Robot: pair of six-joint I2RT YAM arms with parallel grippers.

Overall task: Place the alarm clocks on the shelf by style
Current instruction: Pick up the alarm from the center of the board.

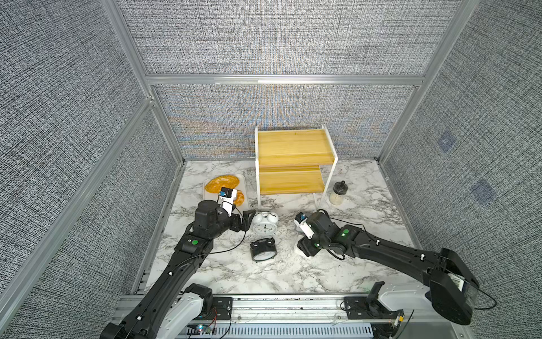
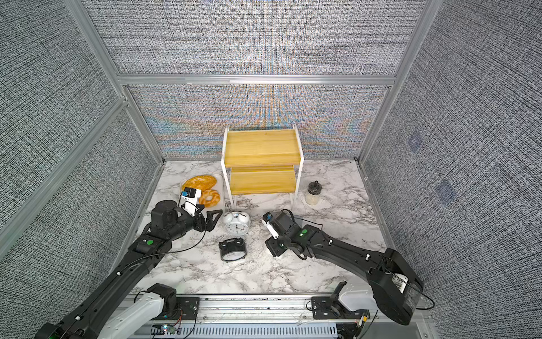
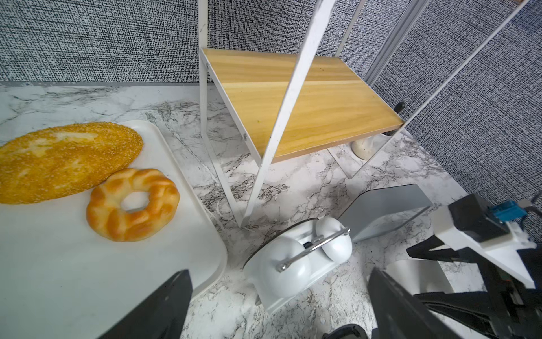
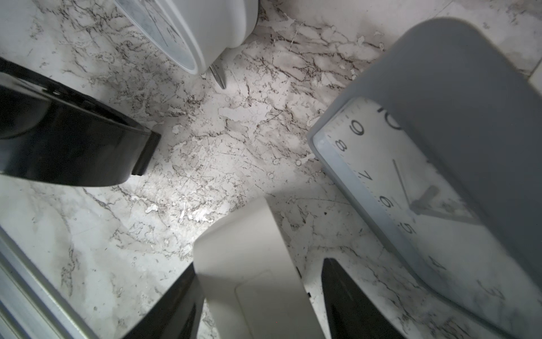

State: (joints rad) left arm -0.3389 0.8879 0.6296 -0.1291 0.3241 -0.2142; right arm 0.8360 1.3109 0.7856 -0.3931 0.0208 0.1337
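Before me, the table [image 1: 234, 276] is smooth, marble-patterned laminate. The shelf [image 1: 293, 143] has satin wooden boards on white painted metal. The black clock [image 4: 73, 152] is glossy plastic, the grey clock [image 4: 454, 88] matt. The walls [image 1: 264, 44] are coarse woven cloth.

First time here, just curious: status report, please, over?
Left pincer open beside white twin-bell clock. Right pincer straddling small white clock, gap on one side. Shelf holds no clocks. Grey clock crowds right pincer.
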